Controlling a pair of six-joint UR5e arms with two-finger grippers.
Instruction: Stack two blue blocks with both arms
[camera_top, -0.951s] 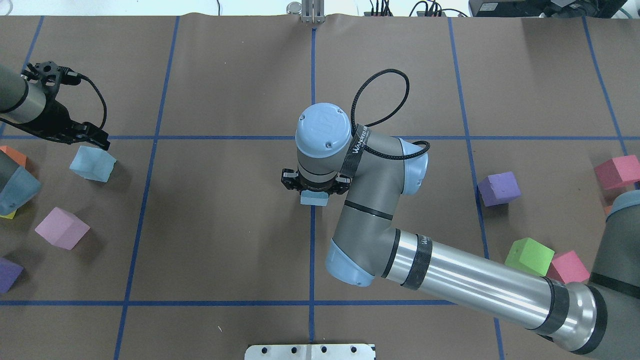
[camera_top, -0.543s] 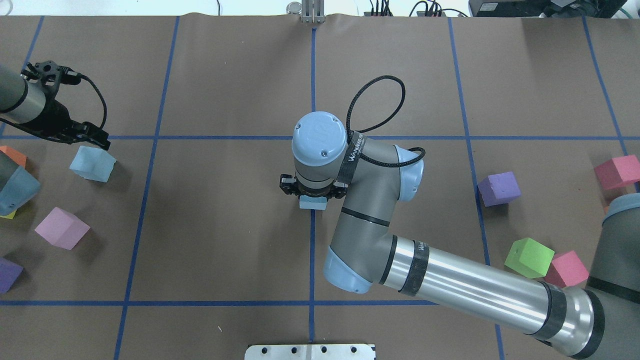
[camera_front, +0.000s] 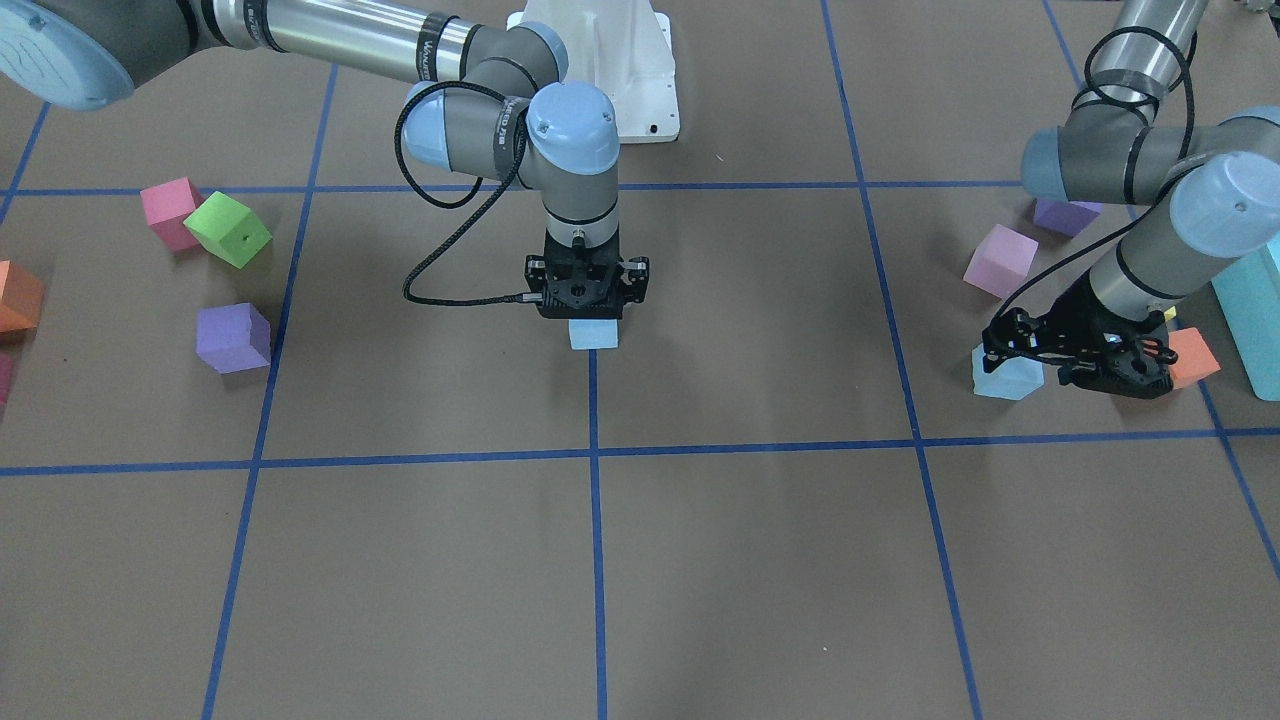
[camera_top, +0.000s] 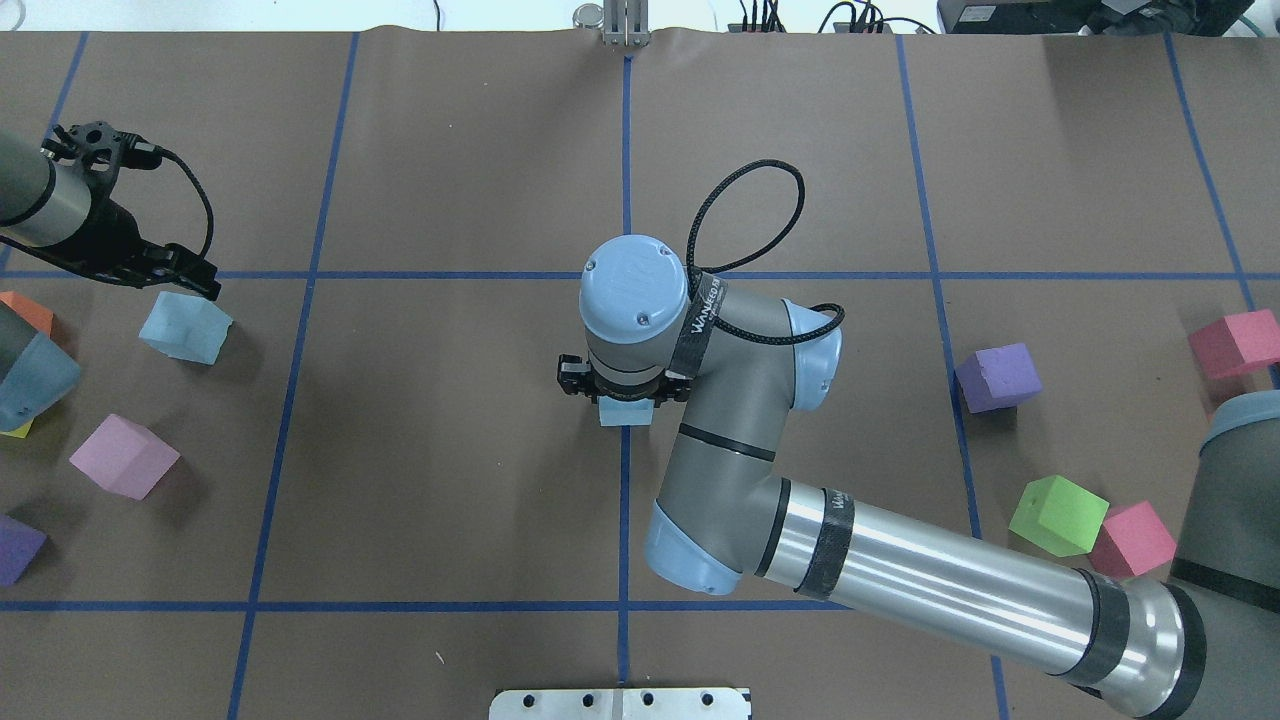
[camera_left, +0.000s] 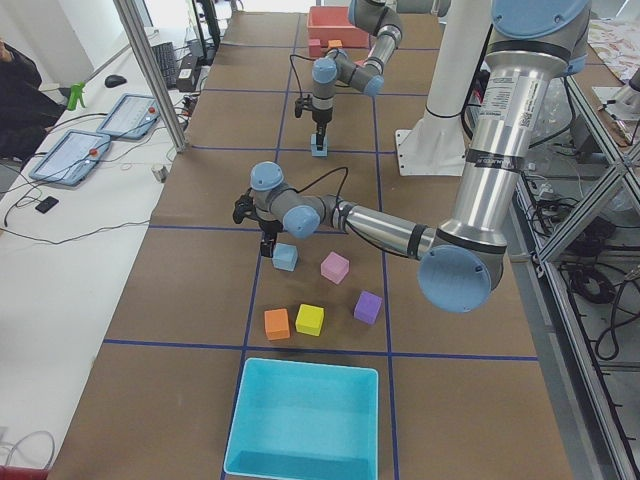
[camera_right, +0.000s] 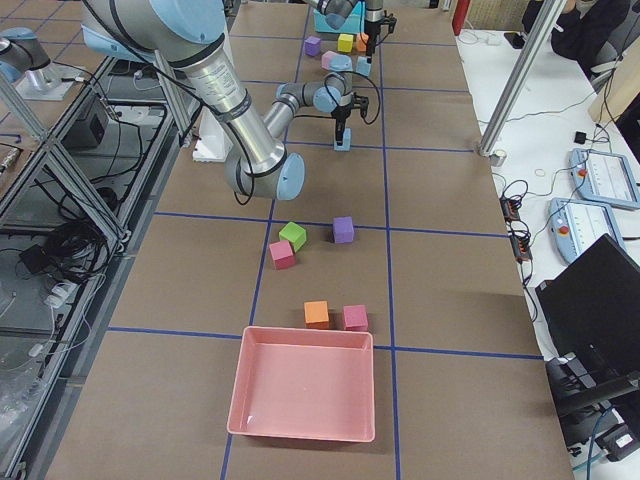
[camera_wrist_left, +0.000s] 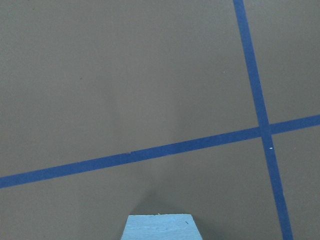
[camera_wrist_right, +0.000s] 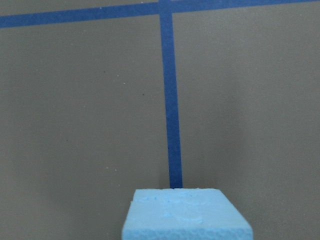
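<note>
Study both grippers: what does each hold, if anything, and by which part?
The right gripper is opening around a blue block, letting it go. The left gripper sits at the other blue block; it is open and holds nothing.

white lettering is carried by a black strap (camera_top: 695, 320) wound round the wrist of the right arm (camera_top: 940, 580), near the table's centre. the letters "wan" are read at its start; the letters after them are too small to be made out for certain. the same lettering is seen on this strap from the front view. a second black strap (camera_top: 832, 545), further right on the silver forearm, is printed with like white letters, of which only the "wan" is read. an embossed mark on the blue cap (camera_top: 632, 285) is too faint to be read.
</note>
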